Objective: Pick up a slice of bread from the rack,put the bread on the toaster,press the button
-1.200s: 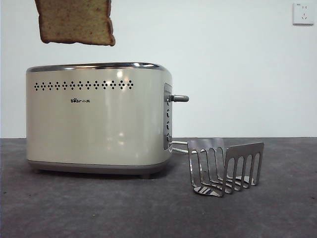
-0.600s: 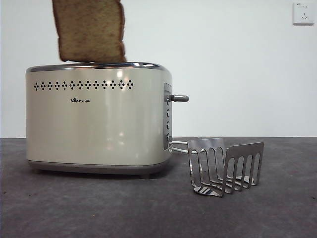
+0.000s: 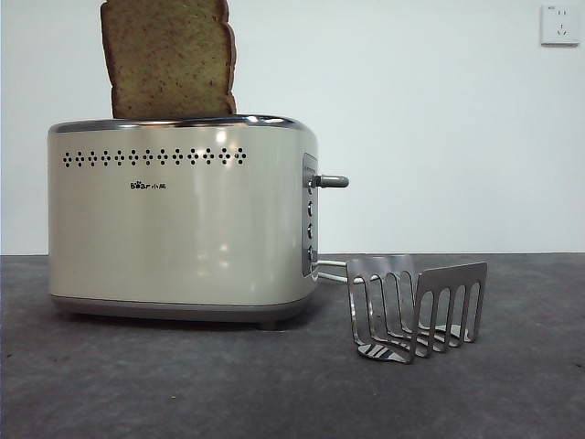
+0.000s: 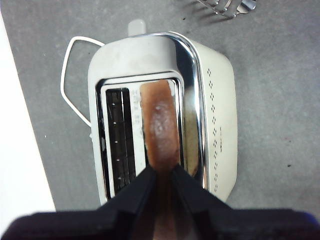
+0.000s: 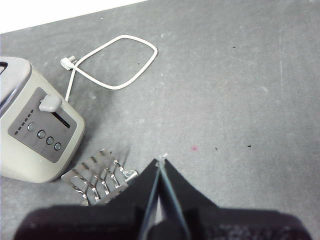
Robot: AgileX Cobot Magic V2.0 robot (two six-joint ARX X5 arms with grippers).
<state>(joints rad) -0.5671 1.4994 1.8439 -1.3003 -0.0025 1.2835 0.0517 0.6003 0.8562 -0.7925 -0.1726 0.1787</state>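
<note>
Bread (image 3: 169, 59) stands upright in the toaster (image 3: 183, 219), its lower edge down inside the chrome top rim and most of the slice above it, over the left half of the toaster as seen from the front. From above, the brown crust (image 4: 161, 125) runs along one of the two slots, the one nearer the side with the vent holes; the other slot beside it shows bare wire guides. The left gripper (image 4: 161, 172) has the slice pinched between its two black jaws, which are closed onto the crust edge from either side.

On the toaster's right end panel the grey lever (image 3: 331, 181) sticks out, sitting at the top of its slot, with a column of small round buttons (image 5: 44, 134) below it. The white cord (image 5: 112, 62) loops on the table behind the toaster, its plug lying loose.

The metal rack (image 3: 416, 306) sits on the dark grey table (image 3: 292, 393) just right of the toaster and a little nearer, with nothing in its slots. The right gripper (image 5: 161, 162) hangs above bare table near the rack, its jaws pressed together with nothing between them. A white wall socket (image 3: 558, 25) is on the far wall, upper right.
</note>
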